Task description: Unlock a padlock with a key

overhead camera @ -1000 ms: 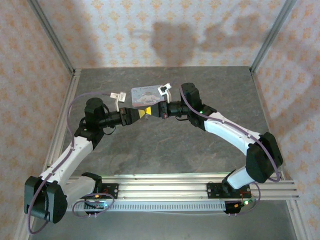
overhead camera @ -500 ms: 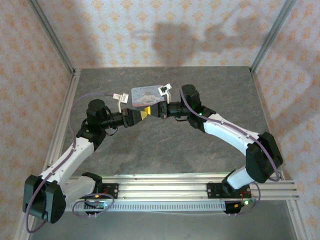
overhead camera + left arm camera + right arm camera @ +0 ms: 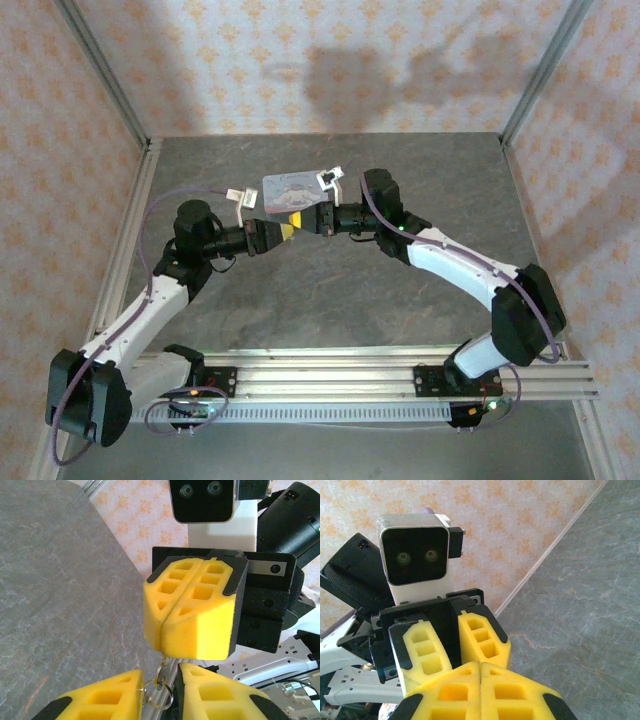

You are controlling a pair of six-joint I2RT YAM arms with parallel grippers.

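Both grippers meet tip to tip above the table's middle. My right gripper (image 3: 300, 221) (image 3: 164, 649) is shut on the key (image 3: 165, 671), a thin pale metal blade that sticks out of the seam between its yellow pads. The key's head and its small wire ring (image 3: 159, 696) hang between the fingers of my left gripper (image 3: 283, 232) (image 3: 159, 682). That gripper is open, with a narrow gap; the ring touches its left finger (image 3: 107, 697). In the right wrist view the left gripper's fingers (image 3: 481, 641) stand apart just beyond my shut right gripper (image 3: 480, 666). The padlock is hidden.
A light-blue tin (image 3: 290, 187) lies on the grey table (image 3: 330, 300) just behind the two grippers. An aluminium rail (image 3: 330, 366) runs along the near edge. Metal frame posts (image 3: 100, 70) and patterned walls close in the left, right and back sides.
The left gripper's fingers have drawn closer together around the hanging key and ring, and the left arm has shifted slightly. The right gripper has stayed shut in place.
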